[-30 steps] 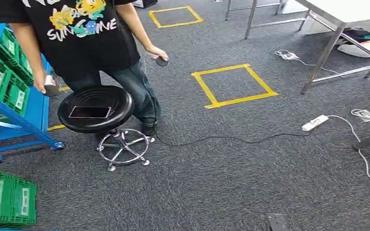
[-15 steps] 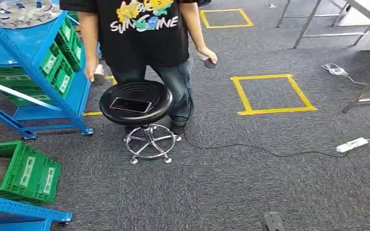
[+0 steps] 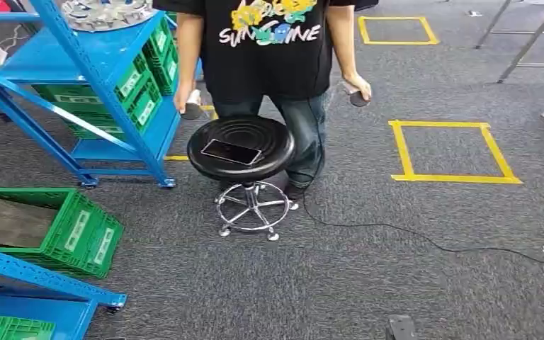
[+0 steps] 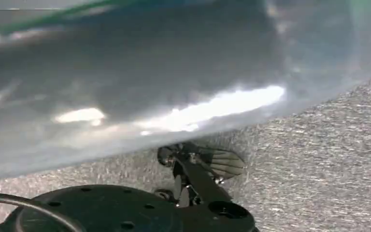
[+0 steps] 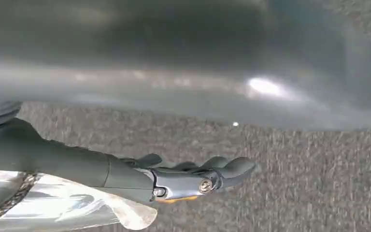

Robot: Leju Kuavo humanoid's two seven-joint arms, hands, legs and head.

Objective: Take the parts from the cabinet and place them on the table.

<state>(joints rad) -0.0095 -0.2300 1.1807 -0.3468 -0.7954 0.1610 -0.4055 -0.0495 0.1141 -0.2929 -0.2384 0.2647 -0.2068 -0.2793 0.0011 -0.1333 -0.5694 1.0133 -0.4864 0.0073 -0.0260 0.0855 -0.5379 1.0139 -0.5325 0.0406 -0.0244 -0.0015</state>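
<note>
The blue cabinet [image 3: 57,60] stands at the upper left in the head view. Shiny silver metal parts [image 3: 106,10] lie on its top shelf, and green crates [image 3: 138,88] fill the shelf below. My right hand [image 5: 198,176] hangs over the grey carpet in the right wrist view, fingers stretched out with nothing between them. In the left wrist view a dark piece of my left hand [image 4: 193,169] sits low over the carpet, and its fingers cannot be made out. A blurred grey surface covers much of both wrist views.
A person in a black T-shirt [image 3: 269,49] stands behind a black stool [image 3: 241,145] with a phone [image 3: 230,151] on it. A green crate [image 3: 64,227] sits on the floor at left. Yellow tape squares [image 3: 453,177], a cable [image 3: 411,234] and table legs [image 3: 520,46] lie to the right.
The whole head view has swung to the left: the blue cabinet and floor crate have come further into the picture, while the table and the power strip have slid off to the right.
</note>
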